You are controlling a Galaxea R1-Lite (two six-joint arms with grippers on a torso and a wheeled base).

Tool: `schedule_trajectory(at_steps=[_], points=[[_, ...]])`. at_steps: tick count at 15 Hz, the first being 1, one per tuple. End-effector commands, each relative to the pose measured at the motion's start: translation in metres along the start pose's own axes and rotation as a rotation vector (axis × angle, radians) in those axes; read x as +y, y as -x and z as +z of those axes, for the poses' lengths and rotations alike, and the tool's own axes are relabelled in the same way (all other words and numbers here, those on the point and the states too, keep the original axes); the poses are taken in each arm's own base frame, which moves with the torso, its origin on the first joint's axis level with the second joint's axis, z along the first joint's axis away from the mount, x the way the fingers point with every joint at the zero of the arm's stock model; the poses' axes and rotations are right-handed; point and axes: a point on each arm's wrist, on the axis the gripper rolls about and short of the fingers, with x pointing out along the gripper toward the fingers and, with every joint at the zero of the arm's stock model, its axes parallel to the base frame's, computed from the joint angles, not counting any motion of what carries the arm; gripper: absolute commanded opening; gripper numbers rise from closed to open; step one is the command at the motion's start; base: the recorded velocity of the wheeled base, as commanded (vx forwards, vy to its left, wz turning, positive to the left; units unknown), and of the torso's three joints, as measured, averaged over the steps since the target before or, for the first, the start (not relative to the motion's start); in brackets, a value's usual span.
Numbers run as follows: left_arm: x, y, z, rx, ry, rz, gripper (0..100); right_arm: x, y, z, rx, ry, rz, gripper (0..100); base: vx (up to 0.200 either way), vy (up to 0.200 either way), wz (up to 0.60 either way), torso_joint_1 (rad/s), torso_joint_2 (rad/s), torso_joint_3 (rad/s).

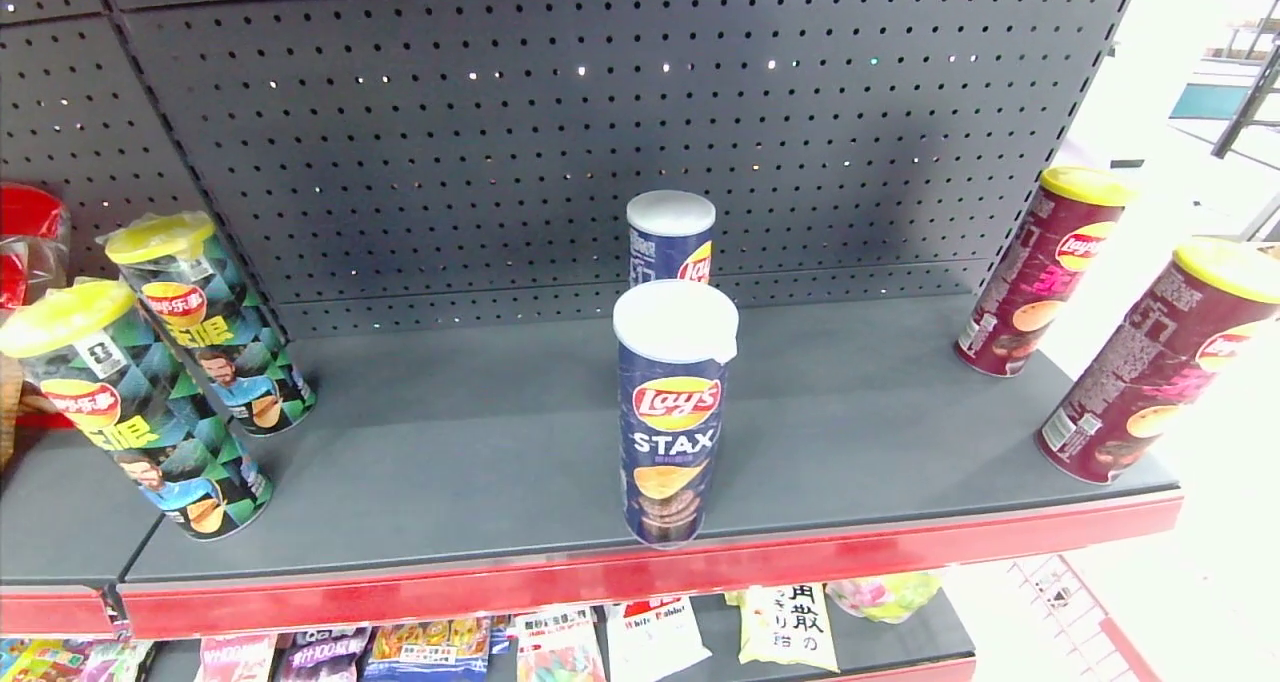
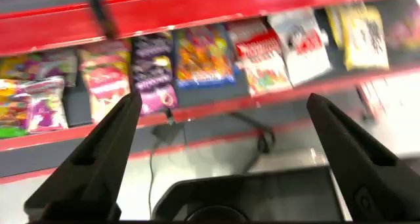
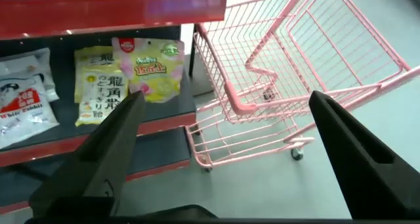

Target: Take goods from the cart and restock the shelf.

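Your left gripper [image 2: 223, 98] is released, its fingers [image 2: 98, 158] spread wide. Beyond them runs the lower shelf [image 2: 216, 106] with its row of snack bags [image 2: 203, 56]. Your right gripper [image 3: 226, 96] is released too, fingers [image 3: 98, 158] parted. Past them the pink cart [image 3: 295, 73] stands on the floor just beside the end of the shelving, well apart from the fingers.

In the head view the grey shelf [image 1: 480, 442] crosses the middle of the frame. At centre frame the front blue can [image 1: 672, 412] stands upright near the red front edge. The rear blue can [image 1: 670, 237] stands right behind it, near the pegboard [image 1: 600, 112]. Two green cans [image 1: 215, 322] with yellow lids stand at the left of the frame. Two maroon cans [image 1: 1040, 272] stand at the right, the nearer one close to the shelf's front corner.
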Motion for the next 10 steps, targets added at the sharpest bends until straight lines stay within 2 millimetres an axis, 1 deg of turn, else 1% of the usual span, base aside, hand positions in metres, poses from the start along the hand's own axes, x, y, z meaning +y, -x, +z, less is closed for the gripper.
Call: schedule_trajectory(at_steps=[1,2,3,4,5,6,7,8,9,10], points=[[-0.003,0.011,-0.030,-0.182,0.052,0.075,100,0.006,-0.005,-0.015,0.004,0.013,0.032,100,0.000,0.000,0.00,0.000,0.00,0.000],[-0.002,0.001,-0.029,-0.243,0.053,0.059,100,0.009,-0.010,-0.016,-0.039,0.004,0.130,100,0.000,0.000,0.00,0.000,0.00,0.000],[-0.002,-0.010,-0.028,-0.334,0.045,0.019,100,0.013,-0.019,-0.023,-0.076,0.003,0.184,100,0.000,0.000,0.00,0.000,0.00,0.000],[-0.003,-0.014,-0.028,-0.379,0.037,-0.012,100,0.014,-0.022,-0.023,-0.108,0.000,0.190,100,0.000,0.000,0.00,0.000,0.00,0.000],[-0.004,-0.023,-0.028,-0.500,0.002,-0.089,100,0.016,-0.030,-0.024,-0.198,-0.034,0.207,100,0.000,0.000,0.00,0.000,0.00,0.000],[-0.004,-0.024,-0.029,-0.503,0.000,-0.077,100,0.018,-0.034,-0.030,-0.195,-0.064,0.213,100,0.000,0.000,0.00,0.000,0.00,0.000],[-0.003,-0.024,-0.030,-0.517,-0.001,0.006,100,0.017,-0.036,-0.031,-0.214,-0.092,0.176,100,0.000,0.000,0.00,0.000,0.00,0.000],[-0.003,-0.022,-0.032,-0.554,0.003,0.045,100,0.017,-0.036,-0.032,-0.199,-0.108,0.161,100,0.000,0.000,0.00,0.000,0.00,0.000],[-0.003,-0.022,-0.032,-0.555,-0.002,0.051,100,0.017,-0.037,-0.032,-0.192,-0.127,0.186,100,0.000,0.000,0.00,0.000,0.00,0.000],[-0.004,-0.022,-0.032,-0.553,-0.022,0.004,100,0.016,-0.037,-0.033,-0.210,-0.099,0.316,100,0.000,0.000,0.00,0.000,0.00,0.000]])
